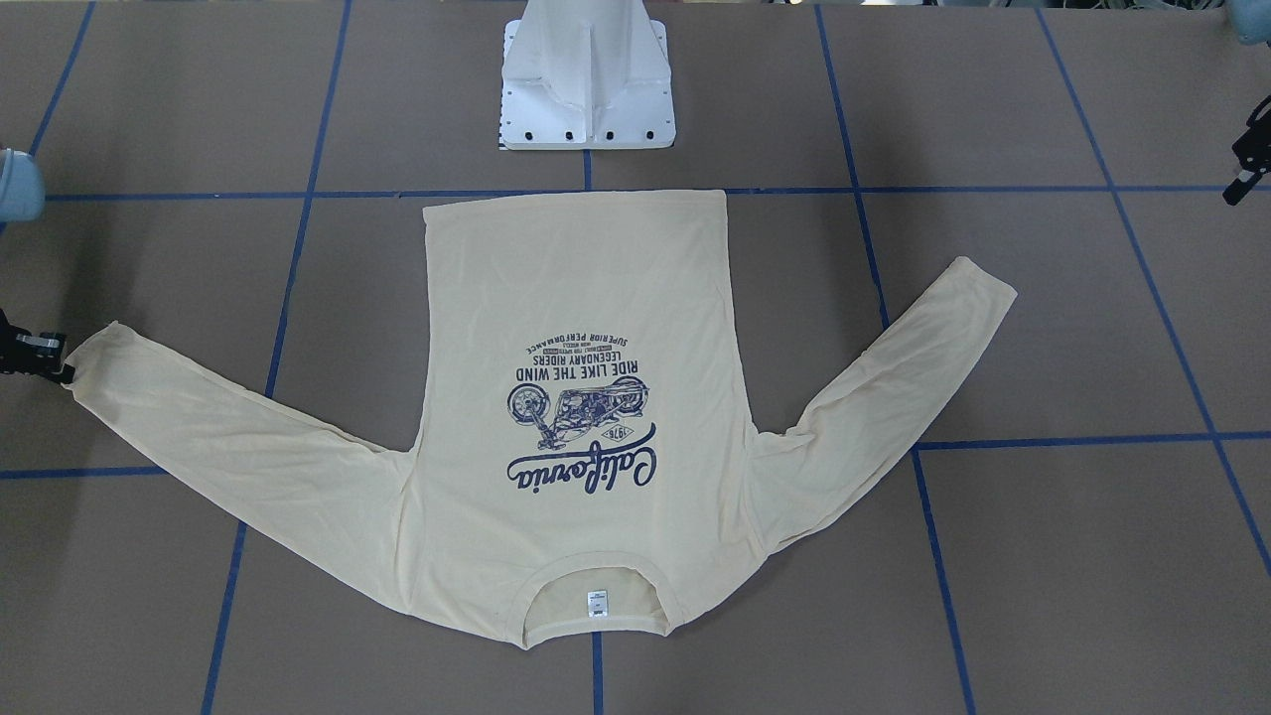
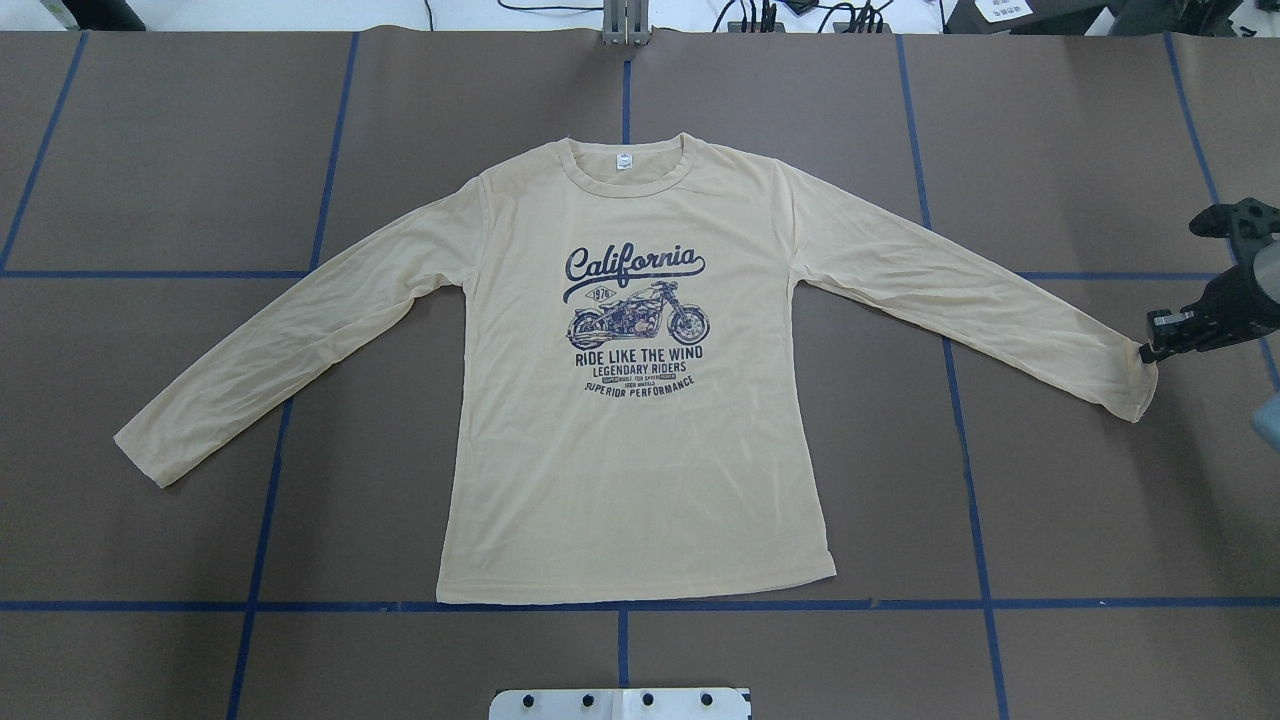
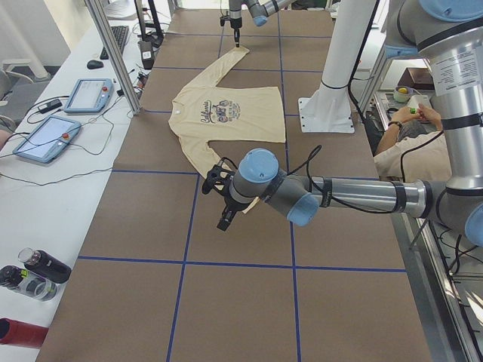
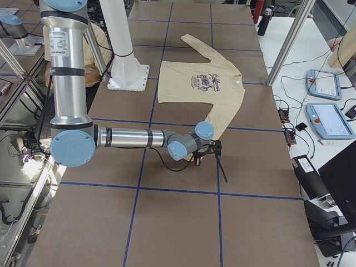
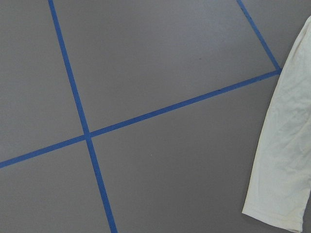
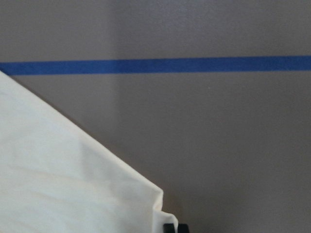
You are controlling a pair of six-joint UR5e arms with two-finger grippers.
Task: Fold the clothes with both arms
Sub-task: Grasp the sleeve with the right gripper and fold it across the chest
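Observation:
The cream-yellow shirt (image 2: 640, 440) lies flat on the brown table, print up, collar (image 2: 628, 170) on the far side and both sleeves spread outward. My right gripper (image 2: 1148, 351) is at the table surface on the corner of the right sleeve cuff (image 2: 1135, 385). In the right wrist view its fingertips (image 6: 168, 227) are pinched together on the slightly puckered cuff corner (image 6: 155, 204). My left gripper (image 1: 1235, 195) hangs above bare table beyond the left sleeve cuff (image 1: 983, 283), is wide open and holds nothing. The left wrist view shows that cuff (image 5: 282, 204) at its right edge.
The white pedestal base (image 1: 588, 94) stands at the robot's side of the table, just past the shirt's hem (image 1: 576, 199). Blue tape lines (image 2: 620, 605) grid the table. A side bench with tablets (image 3: 45, 136) and bottles (image 3: 34, 275) runs along the far edge.

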